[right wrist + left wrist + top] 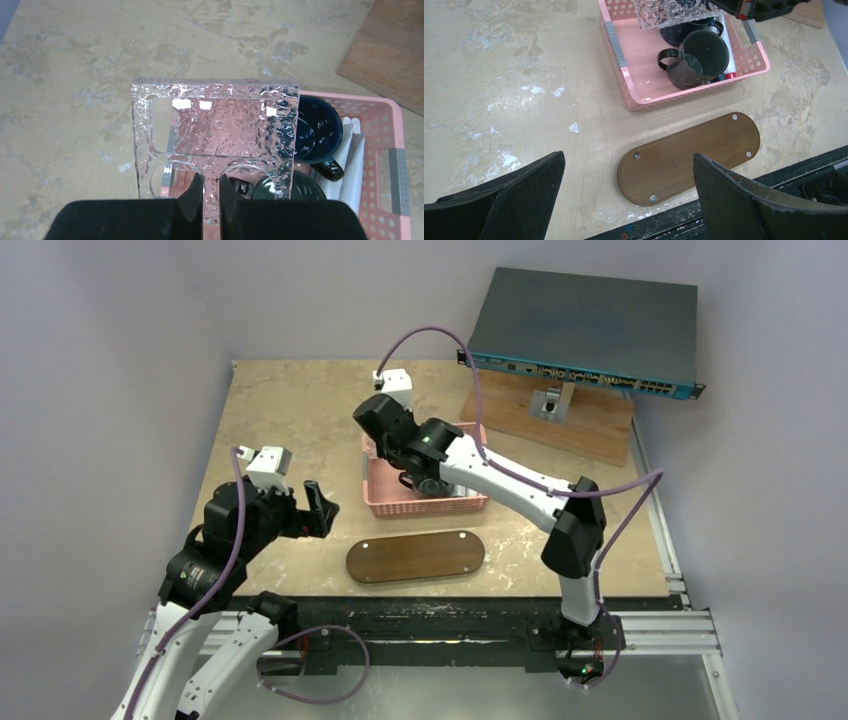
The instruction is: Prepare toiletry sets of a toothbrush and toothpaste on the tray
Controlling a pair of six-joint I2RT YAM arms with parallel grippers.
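- Right hand (210, 187) is clenched on the bottom edge of a clear, rippled plastic panel (215, 130), the two fingers pinching it between two round cut-outs.
- The panel hangs flat above the left end of the pink basket (644, 95), and through it you see the basket's pink floor.
- In the basket: a dark mug (701, 57) standing upright with its mouth facing up toward the camera, and a dark blue mug (315, 130) just behind it.
- White pieces (350, 165) are tucked along the basket wall beside the mugs; I can't tell what they are.
- The tray (689, 157) lies flat on the desk (499, 75), just in front of the basket and apart from it, with four small metal studs on its brown face.
- Left hand (628, 162) is released, fingers spread wide, hovering over the desk at the tray's left end and holding nothing.
- At the far right, a network switch (585, 330) sits propped over a wooden board (560, 420).
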